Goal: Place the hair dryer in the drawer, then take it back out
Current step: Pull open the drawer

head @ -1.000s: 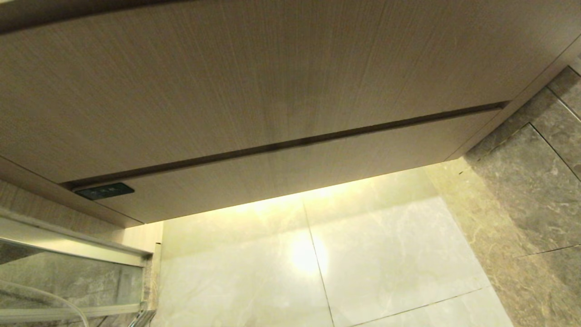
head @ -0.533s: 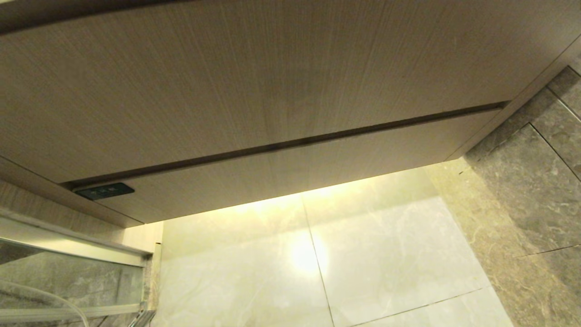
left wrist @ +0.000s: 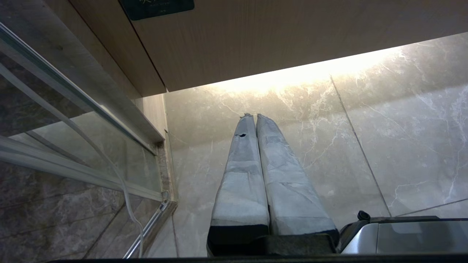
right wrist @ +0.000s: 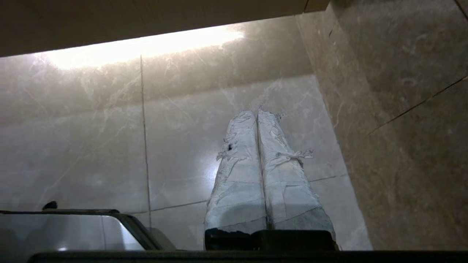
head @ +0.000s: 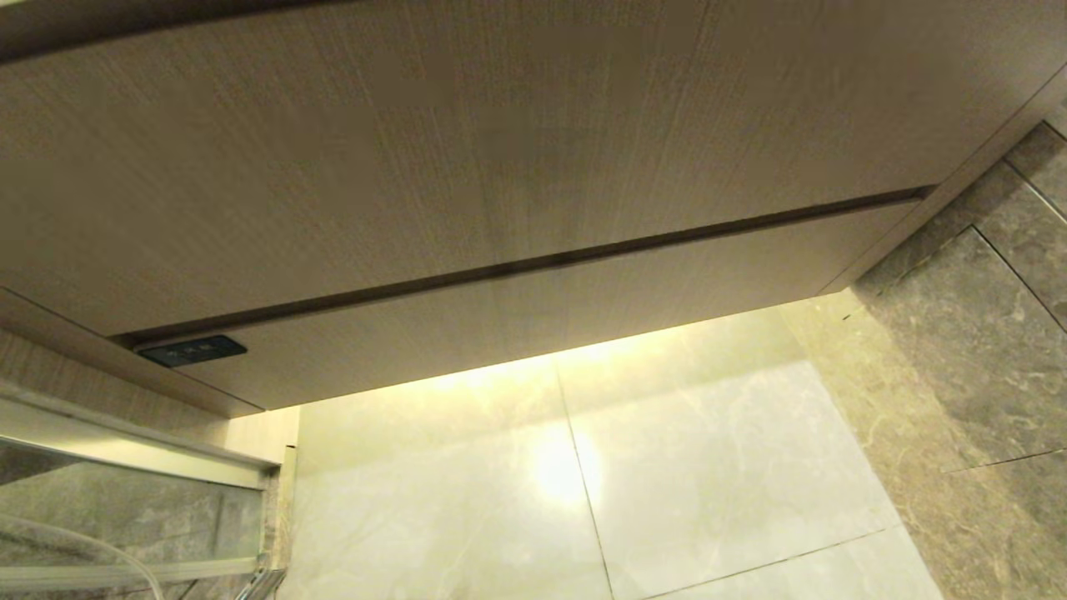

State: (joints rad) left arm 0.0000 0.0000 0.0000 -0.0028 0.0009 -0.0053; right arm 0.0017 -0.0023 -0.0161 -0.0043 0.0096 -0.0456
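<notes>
Bathroom corner: pale marble floor [head: 708, 467], grey stone wall [head: 984, 350], wood-grain cabinet [head: 467, 150] with closed drawer front [head: 583, 308], dark label [head: 192, 351] at its left end.

My left end effector [left wrist: 252, 116] and right end effector [right wrist: 257, 112], both clenched and empty, tape-wrapped, hang low over the floor. Hair dryer: not in view anywhere. I judge it a rigid, smooth, light plastic piece; best taken by the handle, minding the cord.

Bathroom: marble tiles [head: 708, 467], vanity drawers [head: 467, 167]
</notes>
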